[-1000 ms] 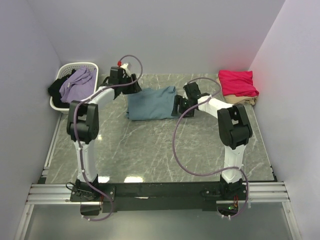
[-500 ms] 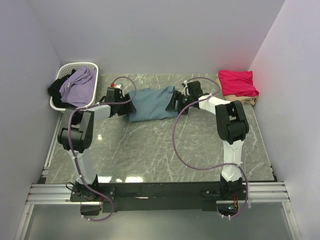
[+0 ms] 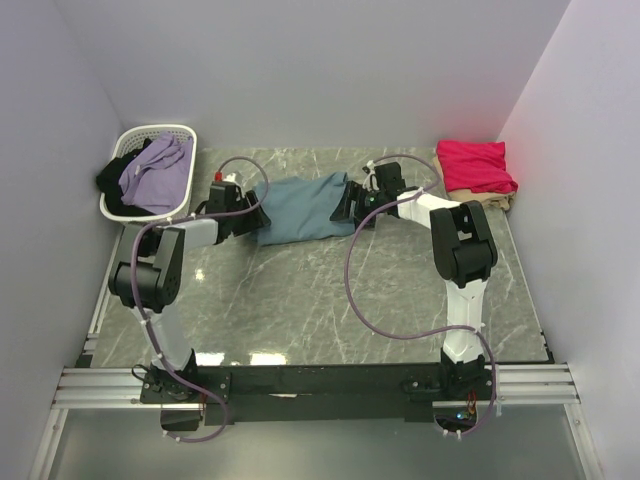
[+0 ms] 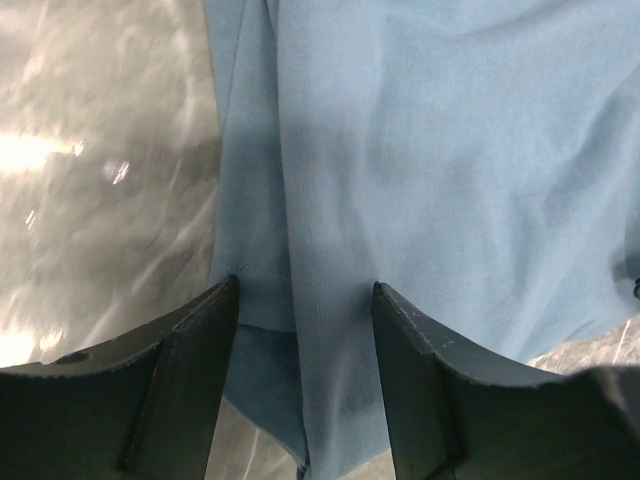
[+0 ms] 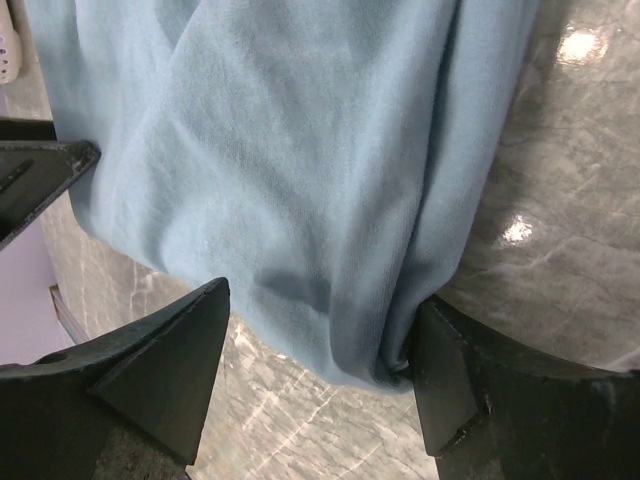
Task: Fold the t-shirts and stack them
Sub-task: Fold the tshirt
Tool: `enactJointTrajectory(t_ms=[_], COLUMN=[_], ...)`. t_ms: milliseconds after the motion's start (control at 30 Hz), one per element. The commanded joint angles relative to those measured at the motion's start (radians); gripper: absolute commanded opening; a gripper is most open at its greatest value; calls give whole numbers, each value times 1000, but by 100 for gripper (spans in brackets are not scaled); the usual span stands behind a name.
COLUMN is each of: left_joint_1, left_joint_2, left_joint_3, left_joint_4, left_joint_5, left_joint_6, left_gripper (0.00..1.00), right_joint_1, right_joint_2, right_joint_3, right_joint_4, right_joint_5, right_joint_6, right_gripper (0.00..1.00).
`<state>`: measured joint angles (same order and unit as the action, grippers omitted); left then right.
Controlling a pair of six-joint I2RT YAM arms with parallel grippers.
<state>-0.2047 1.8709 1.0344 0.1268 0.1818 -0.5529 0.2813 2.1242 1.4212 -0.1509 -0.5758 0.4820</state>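
A dusty teal-blue t-shirt (image 3: 300, 205) lies partly folded at the middle back of the table. My left gripper (image 3: 252, 214) sits low at its left edge, jaws open, straddling a hemmed fold of the cloth (image 4: 330, 200). My right gripper (image 3: 350, 206) is at the shirt's right edge, also open, with the bunched fold (image 5: 330, 200) between its fingers and touching the right finger (image 5: 470, 390). A crimson-pink t-shirt (image 3: 475, 165) lies folded at the back right on a pale beige one (image 3: 503, 204).
A white slatted basket (image 3: 128, 140) stands at the back left holding purple (image 3: 152, 170) and black (image 3: 115, 180) garments. Walls close in the table on three sides. Marbled grey tabletop (image 3: 320, 290) stretches in front of the shirt.
My left arm has swung down from the back to the teal shirt's left edge. The right gripper has stayed at the right edge. The shirt has shifted slightly.
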Motion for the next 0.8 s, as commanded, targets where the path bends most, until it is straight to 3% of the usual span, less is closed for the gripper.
enactJointTrajectory(t_ms=[0, 300, 600, 767], left_joint_1=[-4, -13, -13, -15], left_joint_2=[-61, -204, -170, -151], left_joint_3=[-82, -80, -80, -100], left_joint_4=[-92, -160, -176, -122], left_joint_5=[-93, -211, -191, -102], left_joint_6=[-18, -4, -19, -39], left_gripper=[63, 81, 82, 82], right_joint_1=[2, 4, 4, 4], right_joint_2=[51, 57, 65, 72], right_joint_3=[-18, -16, -2, 4], right_joint_4=[-55, -53, -65, -73], right_joint_5=[19, 11, 5, 4], right_joint_6=[-23, -26, -33, -37], right_gripper=[76, 77, 76, 77])
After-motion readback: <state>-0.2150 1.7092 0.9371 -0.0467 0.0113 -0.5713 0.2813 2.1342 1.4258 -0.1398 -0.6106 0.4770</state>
